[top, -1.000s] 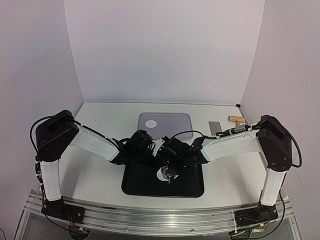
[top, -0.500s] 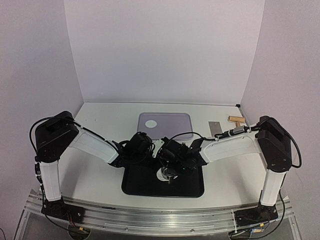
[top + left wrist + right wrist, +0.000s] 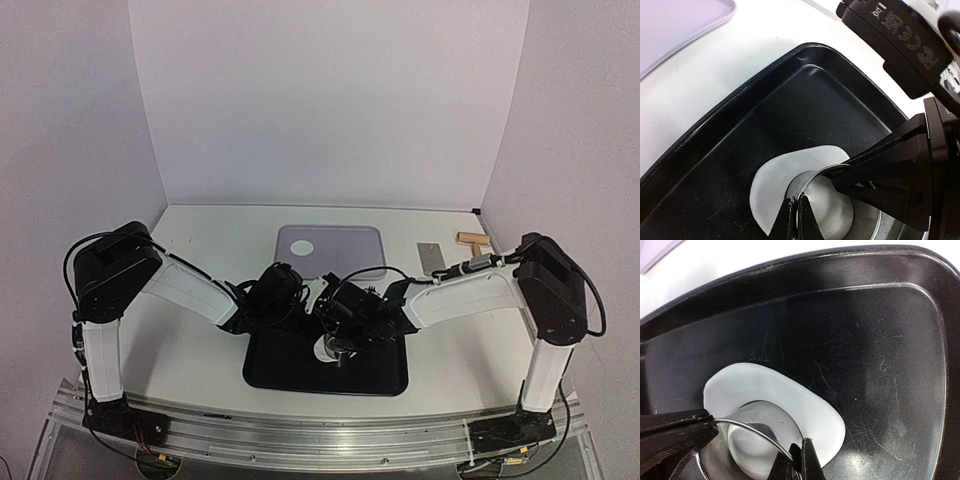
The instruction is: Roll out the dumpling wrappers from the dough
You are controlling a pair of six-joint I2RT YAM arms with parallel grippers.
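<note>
You will find the dough (image 3: 769, 184) lying flat on the floor of the black tray (image 3: 270, 375), a little toward the tray's near edge and about midway between its left and right walls. It is a soft white sheet, thin and smooth, with a rounded but uneven outline (more a lopsided oval than a circle), matte against the scratched black plastic.

A metal ring (image 3: 792, 189) stands upright on the dough, well inside its outline, so white shows both within the ring and in a band around it.

Your left gripper (image 3: 796, 217) has its fingers pinched together on the ring's thin rim, one finger inside the wall and one outside. Your right gripper (image 3: 799, 460) is clamped on the same rim at another spot, again with the wall between its fingers. The two grippers meet over the middle of the tray, close to each other.

Beyond the tray's far edge, a lavender mat (image 3: 350, 245) lies on the table (image 3: 200, 240), and one dumpling wrapper (image 3: 302, 246), a small neat white disc, rests on the mat's left part. Farther off, past the tray's far right corner, you can see a flat metal scraper (image 3: 430, 257) and a wooden rolling pin (image 3: 472, 238).
</note>
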